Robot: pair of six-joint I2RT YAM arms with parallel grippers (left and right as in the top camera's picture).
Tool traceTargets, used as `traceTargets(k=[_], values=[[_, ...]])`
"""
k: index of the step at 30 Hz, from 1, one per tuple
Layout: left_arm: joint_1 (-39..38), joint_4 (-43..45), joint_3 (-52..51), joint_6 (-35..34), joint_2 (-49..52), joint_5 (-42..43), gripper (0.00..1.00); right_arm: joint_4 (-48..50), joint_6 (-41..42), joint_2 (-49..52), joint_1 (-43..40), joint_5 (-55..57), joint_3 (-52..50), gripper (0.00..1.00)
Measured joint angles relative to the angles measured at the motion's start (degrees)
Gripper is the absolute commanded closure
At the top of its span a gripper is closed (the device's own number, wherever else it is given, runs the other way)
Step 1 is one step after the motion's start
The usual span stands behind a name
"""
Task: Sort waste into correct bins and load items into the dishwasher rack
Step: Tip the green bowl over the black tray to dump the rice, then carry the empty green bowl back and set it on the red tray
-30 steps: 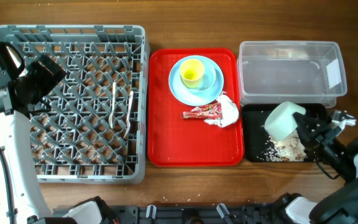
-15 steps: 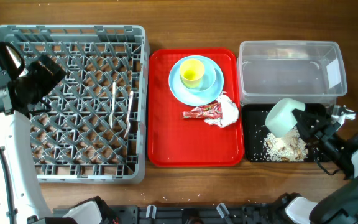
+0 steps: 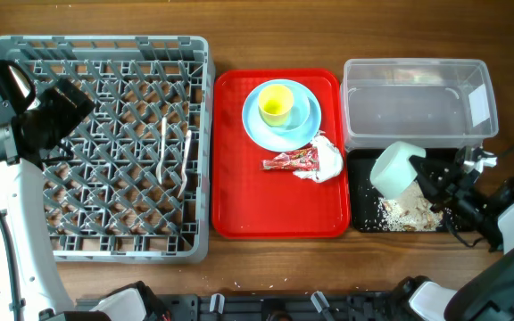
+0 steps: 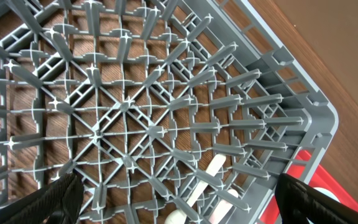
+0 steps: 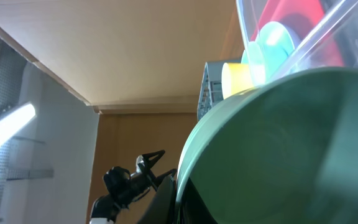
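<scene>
My right gripper (image 3: 428, 185) is shut on the rim of the pale green bowl (image 3: 393, 170), holding it tipped over the black tray (image 3: 444, 159). Pale rice-like scraps (image 3: 407, 211) lie in that tray. The bowl fills the lower right of the right wrist view (image 5: 291, 149). The light blue plate (image 3: 303, 125) with the yellow cup (image 3: 275, 104) stands on the red tray (image 3: 275, 201), beside the red wrapper (image 3: 289, 161) and white napkin (image 3: 328, 159). The white spoon (image 3: 185, 160) and fork (image 3: 161, 143) lie in the grey rack (image 3: 105, 147). My left gripper (image 4: 176, 211) is open above the rack (image 4: 135, 93).
The clear plastic tub (image 3: 415, 102) stands behind the black tray at the right. The rack's upright pegs fill the left half of the table. Bare wood runs along the front edge.
My right gripper has carried the tipped green bowl a little left over the black tray. The rice pile has grown. The left arm has not moved.
</scene>
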Motion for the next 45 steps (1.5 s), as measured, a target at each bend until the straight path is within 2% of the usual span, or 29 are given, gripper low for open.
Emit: traceTargets(k=[2,6,9,12,22,28,34,36,42,45], values=[[0.0,0.0,0.0,0.0,0.0,0.0,0.0,4.7,0.5,0.0,0.0,0.5,-0.1,0.96],[0.0,0.0,0.0,0.0,0.0,0.0,0.0,2.3,2.2,0.0,0.1,0.7,0.0,0.96],[0.0,0.0,0.0,0.0,0.0,0.0,0.0,5.8,3.6,0.0,0.2,0.7,-0.1,0.96],[0.0,0.0,0.0,0.0,0.0,0.0,0.0,4.7,4.1,-0.6,2.1,1.2,-0.1,0.96],[0.0,0.0,0.0,0.0,0.0,0.0,0.0,2.7,9.3,-6.4,15.8,19.3,7.9,0.96],[0.0,0.0,0.0,0.0,0.0,0.0,0.0,1.9,14.9,-12.3,32.3,33.1,13.0,0.96],[0.0,0.0,0.0,0.0,0.0,0.0,0.0,3.3,22.4,-14.8,59.1,47.9,13.1,0.96],[0.0,0.0,0.0,0.0,0.0,0.0,0.0,6.1,26.0,-14.6,69.3,54.3,13.1,0.96],[0.0,0.0,0.0,0.0,0.0,0.0,0.0,16.5,35.1,-9.7,89.7,71.6,13.2,0.96],[0.0,0.0,0.0,0.0,0.0,0.0,0.0,22.2,37.2,-5.5,94.1,76.8,13.2,0.96]])
